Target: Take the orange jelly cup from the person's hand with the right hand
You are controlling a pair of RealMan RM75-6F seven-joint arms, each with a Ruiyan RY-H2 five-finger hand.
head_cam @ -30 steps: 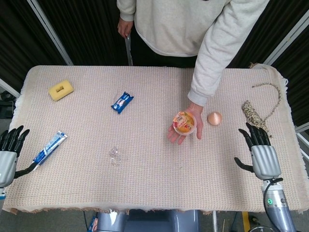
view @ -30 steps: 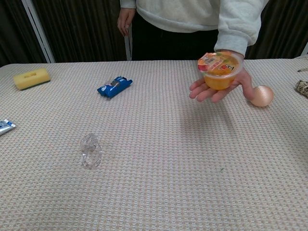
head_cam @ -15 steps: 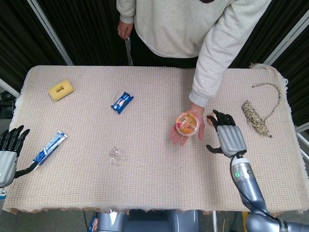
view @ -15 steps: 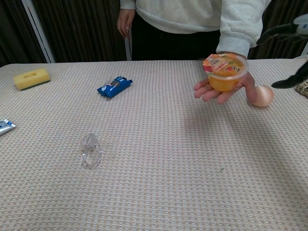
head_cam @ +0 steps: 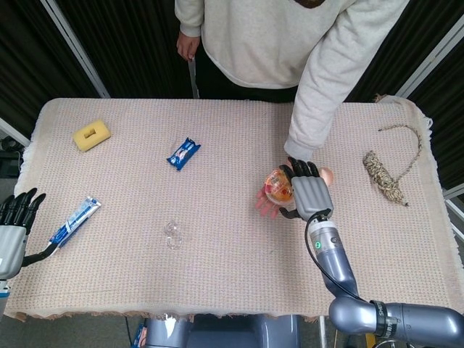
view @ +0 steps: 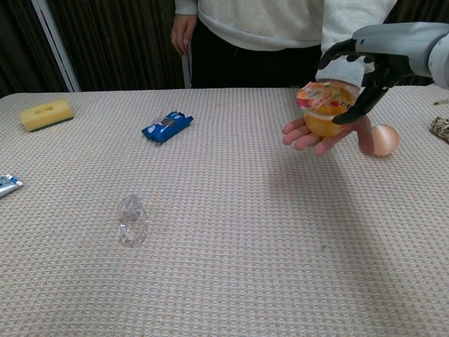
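Note:
The orange jelly cup (head_cam: 276,187) (view: 320,105) sits on the person's upturned palm (head_cam: 266,206) (view: 307,140), held above the table right of centre. My right hand (head_cam: 310,194) (view: 379,57) has come in from the right and arches over the cup. Its fingers are spread above and behind the cup, and the thumb hangs beside the cup's right wall. The cup still rests on the palm. At the table's left edge my left hand (head_cam: 13,221) lies with fingers apart, holding nothing; only the head view shows it.
A pale round onion (head_cam: 327,172) (view: 382,139) lies just right of the person's hand. A blue packet (head_cam: 183,153), a yellow sponge (head_cam: 91,134), a clear plastic piece (head_cam: 173,233) and a toothpaste tube (head_cam: 75,220) lie to the left. A twine bundle (head_cam: 384,177) lies far right.
My right hand has swept from the table's right side leftward and up to the jelly cup. The person's hand with the cup stayed nearly in place. The left hand has not moved.

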